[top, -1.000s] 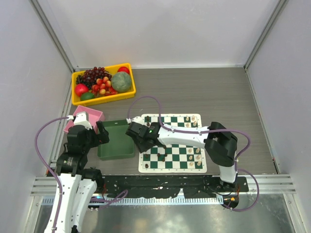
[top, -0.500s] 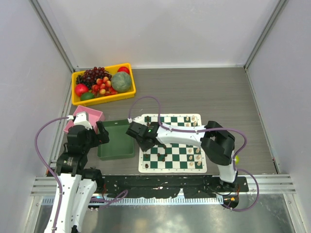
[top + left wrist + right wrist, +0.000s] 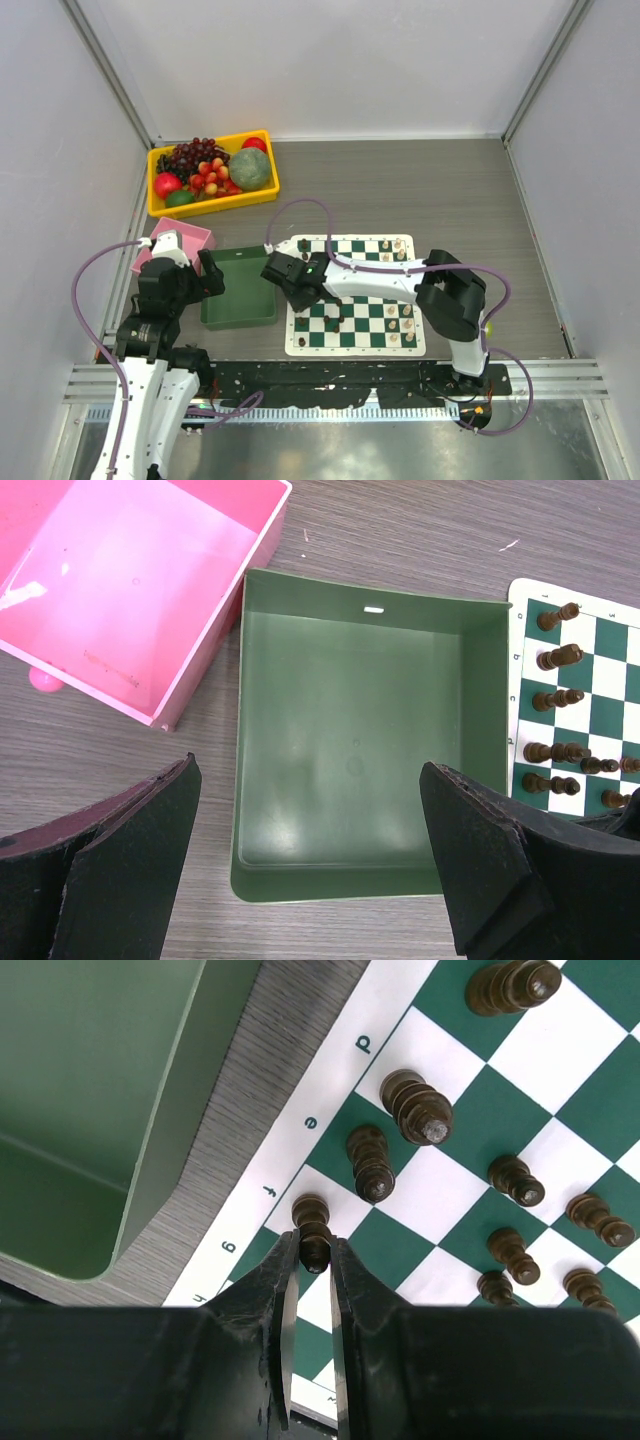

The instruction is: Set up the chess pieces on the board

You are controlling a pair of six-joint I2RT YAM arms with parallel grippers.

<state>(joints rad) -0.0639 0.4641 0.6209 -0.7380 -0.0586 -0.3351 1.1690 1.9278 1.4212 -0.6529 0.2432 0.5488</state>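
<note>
The green-and-white board (image 3: 372, 326) lies in front of the right arm. Dark chess pieces (image 3: 372, 1163) stand along its left edge, and cream ones (image 3: 407, 325) stand on its right side. In the right wrist view my right gripper (image 3: 314, 1245) is shut on a dark piece (image 3: 313, 1222) that stands upright at the board's (image 3: 455, 1185) left edge, by the letter f. From above, the right gripper (image 3: 297, 297) hangs over the board's left edge. My left gripper (image 3: 310, 850) is open and holds nothing, above the left rim of the green tray (image 3: 350, 740).
The green tray (image 3: 238, 290) sits just left of the board, with a narrow strip of table between them. A pink box (image 3: 180, 245) stands left of the tray. A yellow bin of fruit (image 3: 212, 172) is at the back left.
The right gripper's jaws have closed onto the dark piece at the board's left edge, and the arm has shifted slightly. The left arm has not moved.
</note>
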